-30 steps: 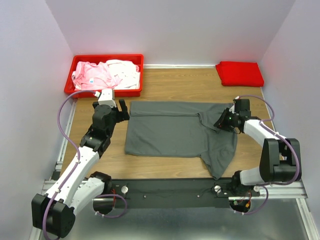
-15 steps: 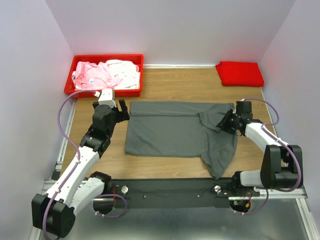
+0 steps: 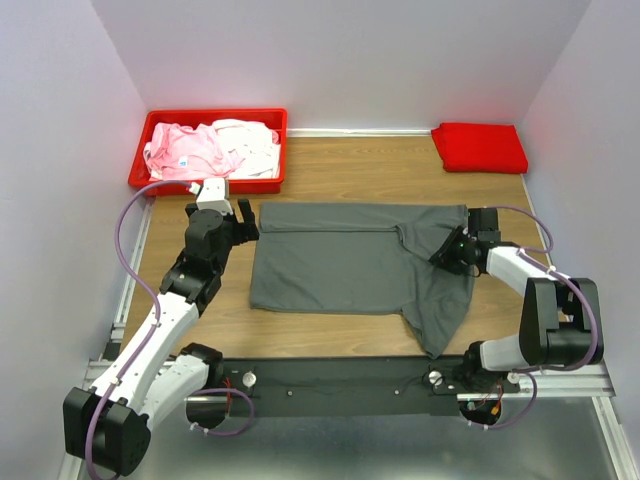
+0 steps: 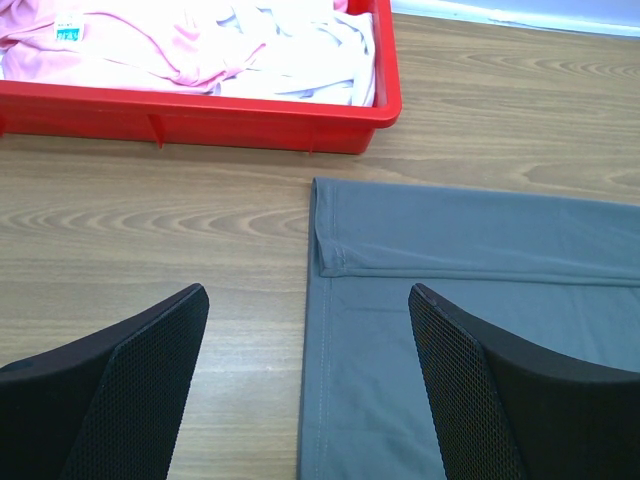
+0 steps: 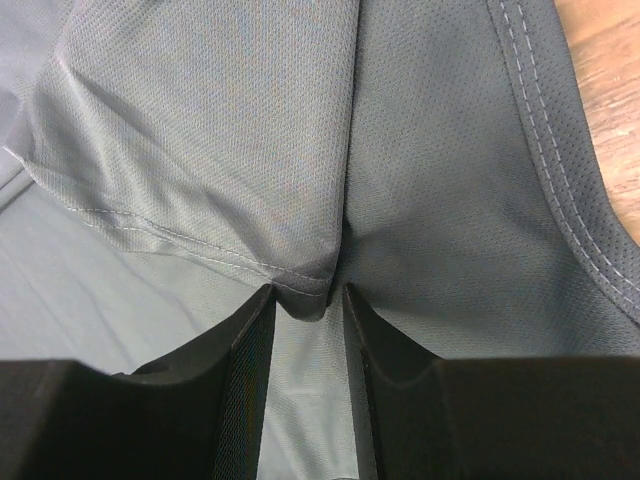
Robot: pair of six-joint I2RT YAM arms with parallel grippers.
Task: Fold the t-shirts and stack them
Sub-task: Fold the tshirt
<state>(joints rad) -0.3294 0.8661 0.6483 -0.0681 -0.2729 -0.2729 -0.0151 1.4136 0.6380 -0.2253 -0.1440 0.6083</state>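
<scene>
The dark grey t-shirt [image 3: 340, 260] lies spread on the wooden table, with one part hanging toward the near edge. My right gripper [image 3: 447, 252] is at its right side, partly open, closing on a folded sleeve hem of the shirt [image 5: 200, 130]; the cloth sits between the fingertips [image 5: 305, 292]. My left gripper [image 3: 245, 222] is open and empty. It hovers over the shirt's left edge [image 4: 480, 300], with its gripper [image 4: 305, 295] well above the hem. A folded bright red t-shirt [image 3: 480, 147] lies at the back right. A pale pink shirt [image 3: 185, 150] and a white shirt [image 3: 250, 145] lie in the bin.
The rigid red plastic bin [image 3: 210, 117] stands at the back left and also shows in the left wrist view [image 4: 200, 115]. White walls close in the left, right and back. A black rail [image 3: 340, 375] runs along the near edge.
My right gripper has shifted slightly nearer and left along the shirt's right side, with its wrist swinging. The left arm and the shirts in the bin have not moved.
</scene>
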